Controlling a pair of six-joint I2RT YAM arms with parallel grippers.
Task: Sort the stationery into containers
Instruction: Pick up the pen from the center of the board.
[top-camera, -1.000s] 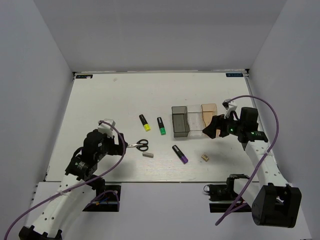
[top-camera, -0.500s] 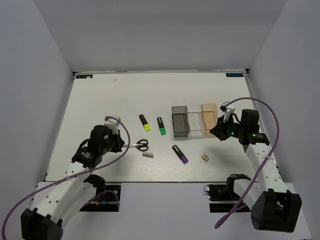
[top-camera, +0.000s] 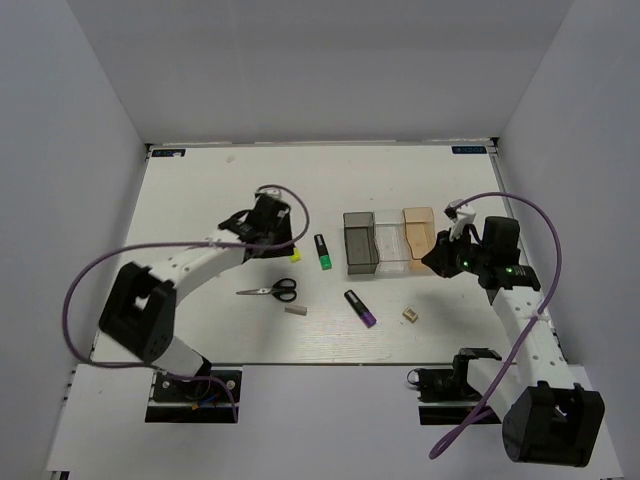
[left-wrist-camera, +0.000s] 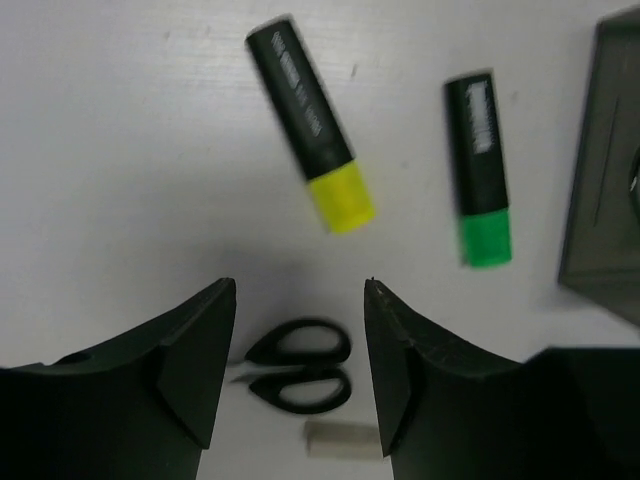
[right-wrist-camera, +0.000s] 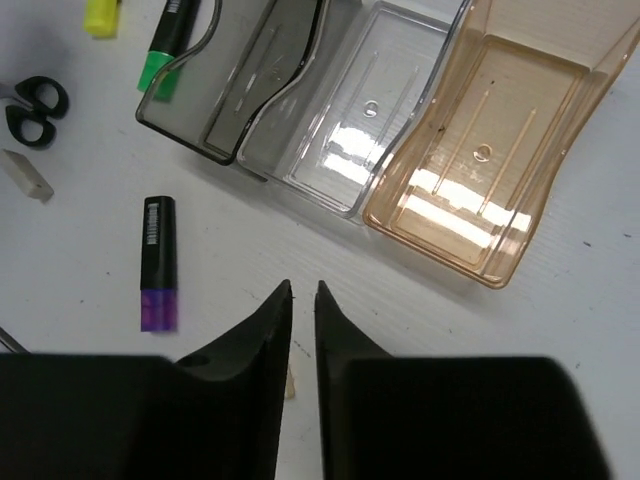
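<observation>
From above, we see the left end effector (top-camera: 282, 238) hanging over the white table (top-camera: 200, 200), partly covering the stubby black highlighter with the yellow end (top-camera: 296, 256). The black highlighter with the green end (top-camera: 323, 252) lies just left of the dark smoky translucent box (top-camera: 360, 242), which is joined in a row to the clear box (top-camera: 390, 240) and the tan-orange box (top-camera: 420, 235). The small black-handled scissors (top-camera: 272, 291), tiny grey block (top-camera: 295, 310), black highlighter with the purple end (top-camera: 361, 308) and tiny tan cube (top-camera: 409, 314) lie nearer the arm bases. The right end effector (top-camera: 433, 264) hovers just right of the tan-orange box.

In the left wrist view, its fingers (left-wrist-camera: 190, 380) stand apart and grip nothing; the scissors show in the gap between them.

In the right wrist view, its fingers (right-wrist-camera: 250, 350) are almost together, only a thin slit between them, clamping nothing. Every stationery piece in this view lies on the table outside the boxes.
</observation>
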